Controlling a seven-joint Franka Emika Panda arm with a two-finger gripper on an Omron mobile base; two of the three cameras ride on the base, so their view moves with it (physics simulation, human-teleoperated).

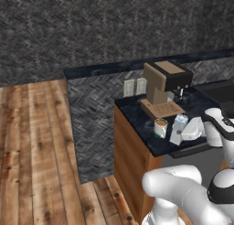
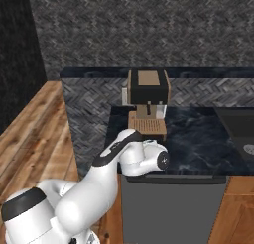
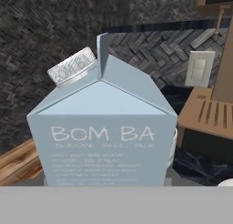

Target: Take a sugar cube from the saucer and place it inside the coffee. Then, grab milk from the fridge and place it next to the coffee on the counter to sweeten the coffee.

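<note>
- Milk carton (image 1: pixel 180 124): pale blue-white, gabled top, stood upright on the desk (image 1: pixel 137 110), just right of the coffee mug and close to the desk's near edge. In the hand view the carton (image 3: pixel 102 132) sat right up against the camera, its face lettered "BOM BA", a grey-white screw cap on the left slope of the gable.
- Coffee mug (image 1: pixel 160 127): small, white, light-brown liquid at its top; stood on the desk in front of the coffee machine, just left of the carton.
- Pincer (image 1: pixel 185 133): white hand reached in from the right, at the carton's near right side. Whether its fingers pinched the carton or merely stood apart beside it could not be told.
- Coffee machine (image 1: pixel 165 84): brown and black, on a slatted wooden tray, at the far side of the desk; also seen from the front in the right base view (image 2: pixel 148 96).
- Desk: dark marbled slab on a wooden cabinet base.
- Wall outlets (image 1: pixel 135 87): two pale plates on the herringbone-tiled wall, left of the machine.
- Floor (image 1: pixel 32 151): wooden planks, to the left of the desk.
</note>
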